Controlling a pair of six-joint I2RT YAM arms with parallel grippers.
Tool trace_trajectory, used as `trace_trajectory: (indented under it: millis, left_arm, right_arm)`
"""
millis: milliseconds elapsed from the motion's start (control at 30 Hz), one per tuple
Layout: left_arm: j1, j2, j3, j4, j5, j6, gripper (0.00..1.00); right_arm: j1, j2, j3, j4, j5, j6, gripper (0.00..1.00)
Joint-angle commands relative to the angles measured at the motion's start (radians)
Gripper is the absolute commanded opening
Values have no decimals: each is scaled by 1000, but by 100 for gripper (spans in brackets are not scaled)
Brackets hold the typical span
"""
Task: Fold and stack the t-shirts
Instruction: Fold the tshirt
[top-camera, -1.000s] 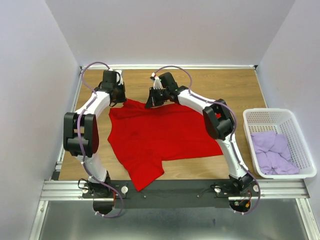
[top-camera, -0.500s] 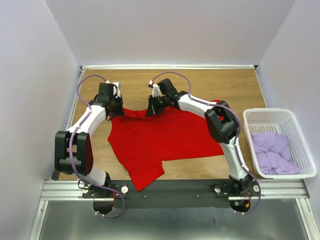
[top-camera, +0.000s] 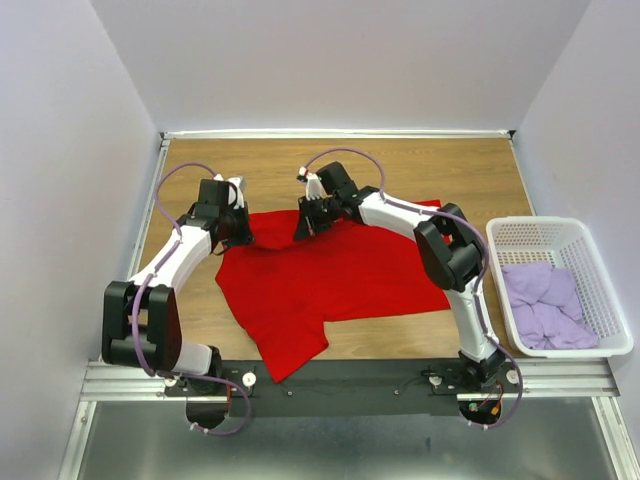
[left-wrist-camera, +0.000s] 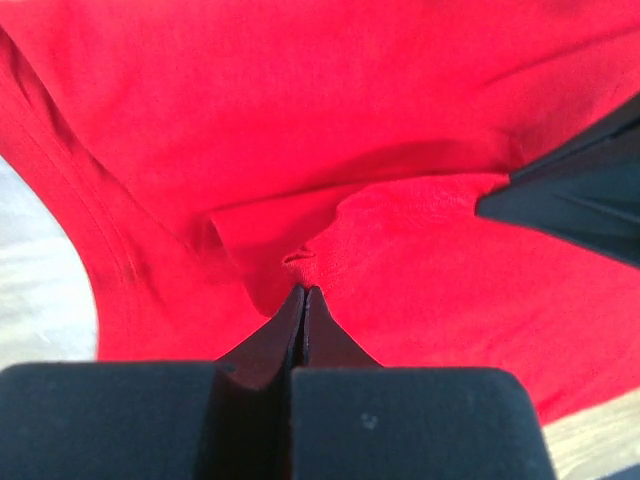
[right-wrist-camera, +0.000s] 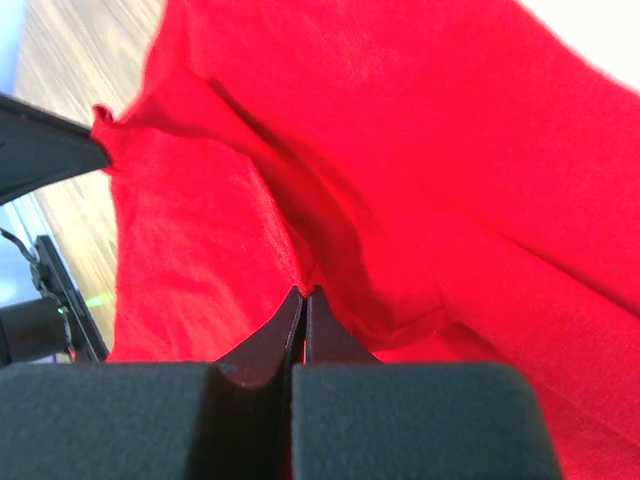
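Red cloth covered the middle of the table (top-camera: 470, 170): the red t-shirt (top-camera: 330, 275) lay spread on the wood, mostly flat, with one narrower part trailing toward the near edge. Its far edge was bunched at two places, one toward the left and one nearer the middle.

At the left place the left gripper (top-camera: 240, 235) was closed on the red t-shirt. Its wrist view showed the two dark fingers pressed together with a small pleat of cloth caught right at their tips. At the other place the right gripper (top-camera: 304, 226) was likewise clamped on the shirt, fingers together and a fold of red running up into them. The two grippers were near each other along that far edge (each wrist view caught a dark finger of the other arm at its side, with a corner of cloth at its tip).

Further out, well apart from the red shirt, the lilac t-shirts (top-camera: 545, 300) sat crumpled in a heap inside a white basket (top-camera: 535, 226) at the right edge of the table. Pale walls stood on the left, far and right sides.
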Motion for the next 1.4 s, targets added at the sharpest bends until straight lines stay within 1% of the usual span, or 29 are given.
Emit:
trace_trajectory:
  millis: [0, 200, 333, 433, 467, 567, 633, 767, 967, 1000, 1100, 1233, 1267, 1367]
  left_arm:
    - [-7, -42, -65, -52, 58, -19, 0]
    - [-12, -46, -118, -66, 81, -26, 0]
    - [-13, -75, -123, -87, 90, -32, 0]
    - [-15, -83, -115, -121, 98, -31, 0]
    - [-16, -85, -114, -126, 103, -31, 0]
    - [-27, -97, -114, -140, 121, -36, 0]
    - [-35, -111, -123, -153, 130, -36, 1]
    - [-53, -141, -166, -183, 175, -43, 7]
    - [-73, -215, -215, -207, 241, -65, 13]
    - [-73, -224, -227, -212, 239, -66, 18]
    - [-73, -253, -241, -230, 213, -63, 25]
    - [-73, -258, -203, -223, 173, -92, 32]
    - [-73, -260, -194, -215, 167, -101, 33]
    - [-61, -247, -137, -180, 85, -121, 36]
  right_arm:
    - [10, -33, -39, -21, -18, -20, 6]
    - [11, -43, -94, -21, -24, -22, 8]
    - [11, -61, -126, -21, -18, -31, 9]
    - [11, -72, -138, -19, -9, -43, 19]
    - [11, -72, -138, -21, -10, -45, 26]
    - [10, -79, -144, -24, -14, -51, 36]
    - [11, -90, -149, -27, -15, -52, 39]
    - [11, -130, -172, -36, -18, -65, 44]
    - [10, -173, -212, -76, -38, -108, 47]
    - [10, -184, -218, -82, -41, -112, 47]
    - [11, -204, -235, -99, -38, -128, 51]
    - [10, -220, -201, -129, -23, -144, 56]
    - [11, -217, -197, -131, -17, -146, 56]
    - [16, -207, -172, -142, -3, -154, 56]
